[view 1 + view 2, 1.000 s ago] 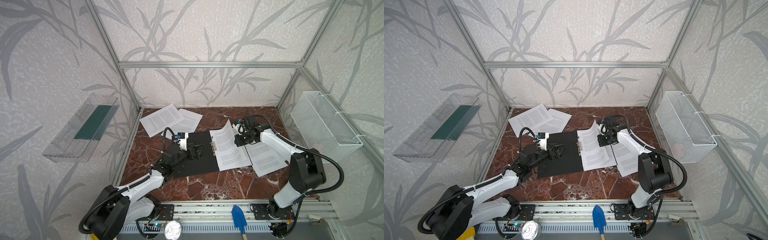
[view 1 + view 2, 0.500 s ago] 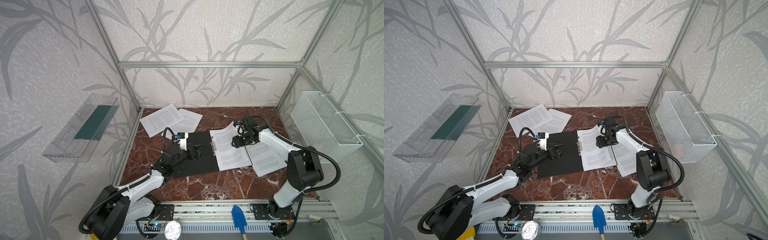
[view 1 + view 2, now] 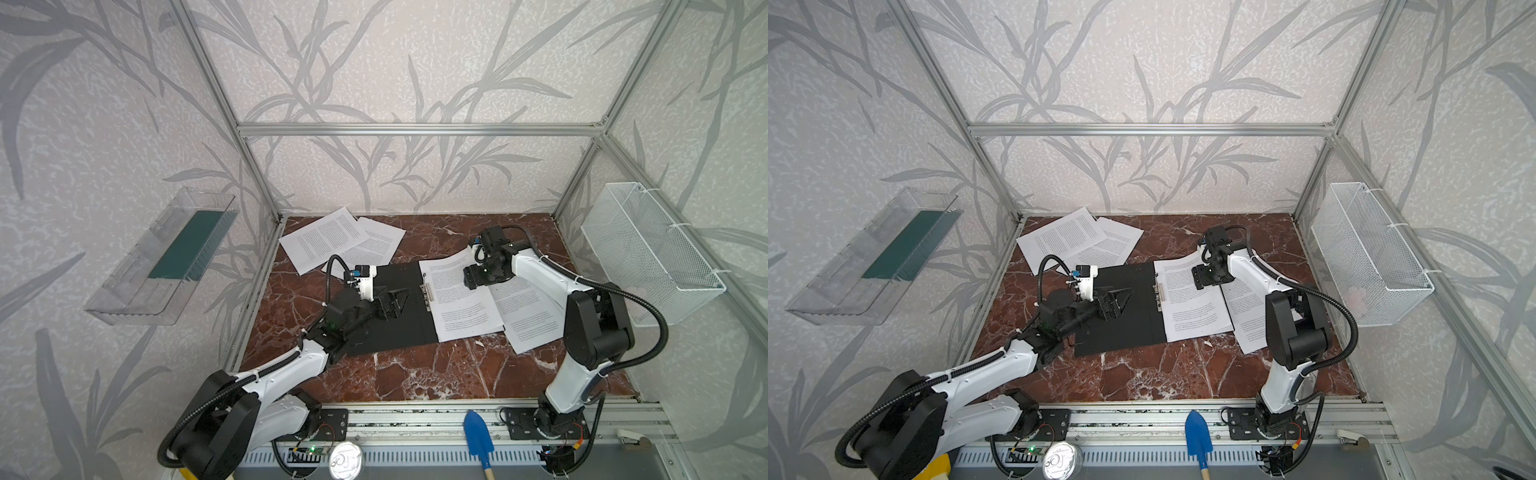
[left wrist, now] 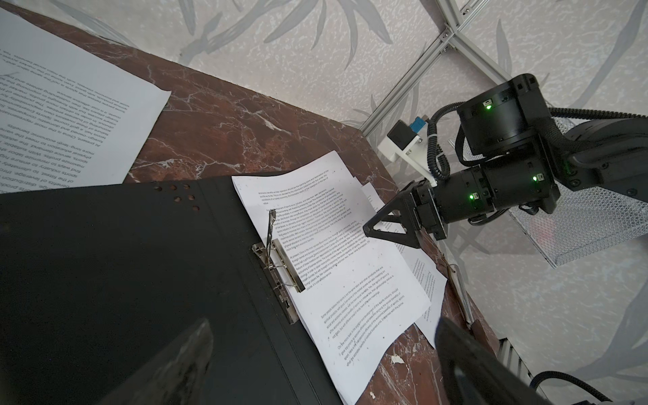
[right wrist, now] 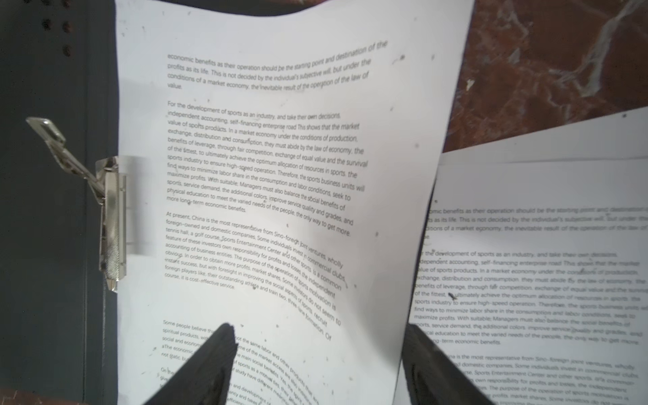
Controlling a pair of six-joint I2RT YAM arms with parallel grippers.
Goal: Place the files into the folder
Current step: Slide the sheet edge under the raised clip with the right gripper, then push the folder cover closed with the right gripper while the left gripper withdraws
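The black folder (image 3: 386, 328) (image 3: 1125, 328) lies open on the marble table, its metal clip (image 4: 280, 266) (image 5: 112, 217) with the lever raised. One of the files (image 3: 457, 303) (image 3: 1192, 307) (image 5: 266, 175) rests bowed on the folder's right half, its edge against the clip. Another sheet (image 3: 528, 316) (image 5: 543, 273) lies right of it, and two more (image 3: 328, 241) at the back left. My right gripper (image 3: 469, 277) (image 3: 1198, 279) (image 5: 319, 350) hovers open over the bowed sheet's right edge, holding nothing. Over the left cover, my left gripper (image 3: 395, 303) (image 4: 322, 368) stands open and empty.
A clear wall tray (image 3: 137, 291) with a dark green panel hangs on the left wall. A white wire basket (image 3: 648, 249) hangs on the right wall. A blue trowel (image 3: 478, 436) and a metal can (image 3: 345, 461) sit at the front rail.
My right gripper has opened and let go of the sheet's right edge. The sheet has dropped lower onto the folder's right half. The left arm has not moved.
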